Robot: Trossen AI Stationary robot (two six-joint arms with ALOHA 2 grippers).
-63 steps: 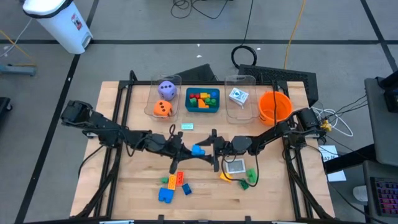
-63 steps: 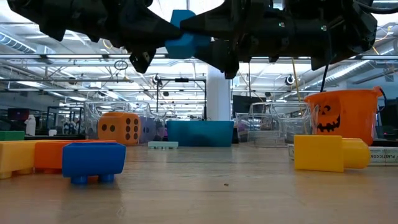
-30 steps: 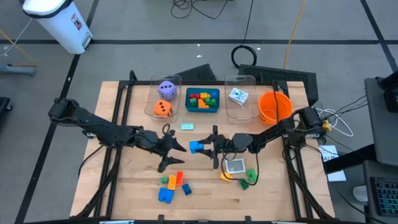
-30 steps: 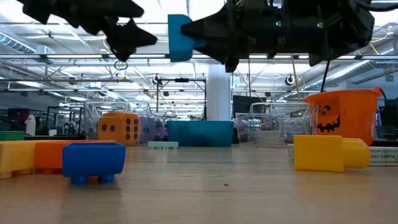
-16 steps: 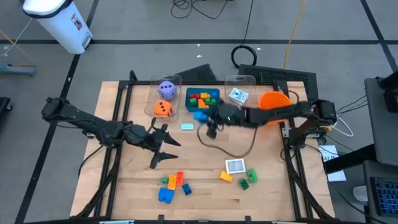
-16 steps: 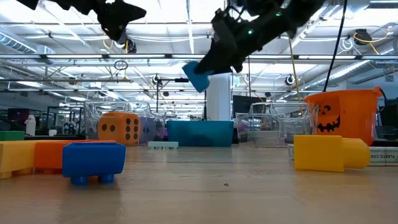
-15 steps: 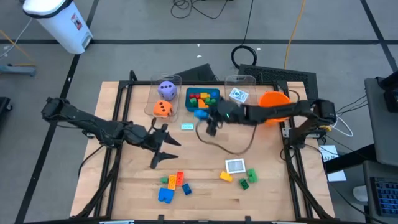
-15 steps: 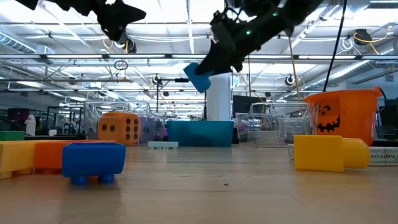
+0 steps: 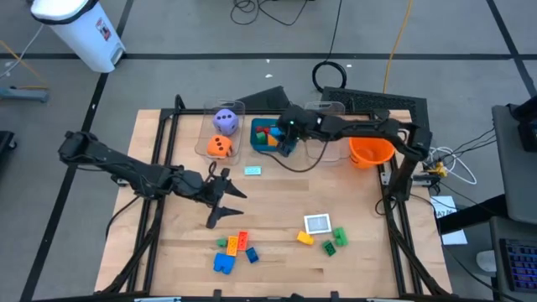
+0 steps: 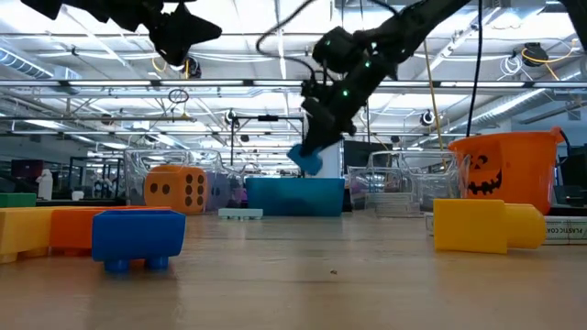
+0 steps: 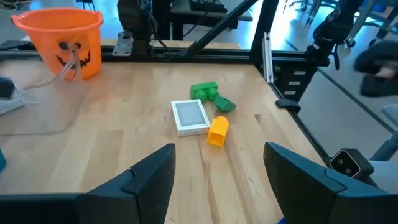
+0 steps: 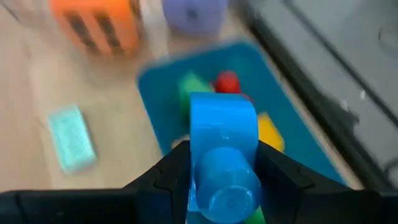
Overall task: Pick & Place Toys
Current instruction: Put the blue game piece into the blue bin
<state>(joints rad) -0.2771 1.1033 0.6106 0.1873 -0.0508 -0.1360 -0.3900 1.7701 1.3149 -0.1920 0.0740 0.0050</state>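
Blue brick (image 12: 222, 146) now above teal tray (image 9: 262, 147); right hand (image 9: 281, 143) extended

Along the far edge of the table (image 9: 277, 252): a bin (image 9: 220, 126) holding two dice (image 9: 221, 147), then a tray (image 9: 256, 144) of bricks, then a second bin (image 9: 323, 149), then a bowl (image 9: 371, 153) farthest right. Just before the tray, a small block (image 9: 252, 170). Near the front edge, a brick cluster (image 9: 233, 250) left of centre; right of it, a picture card (image 9: 317, 223) flanked by more bricks (image 9: 334, 240).
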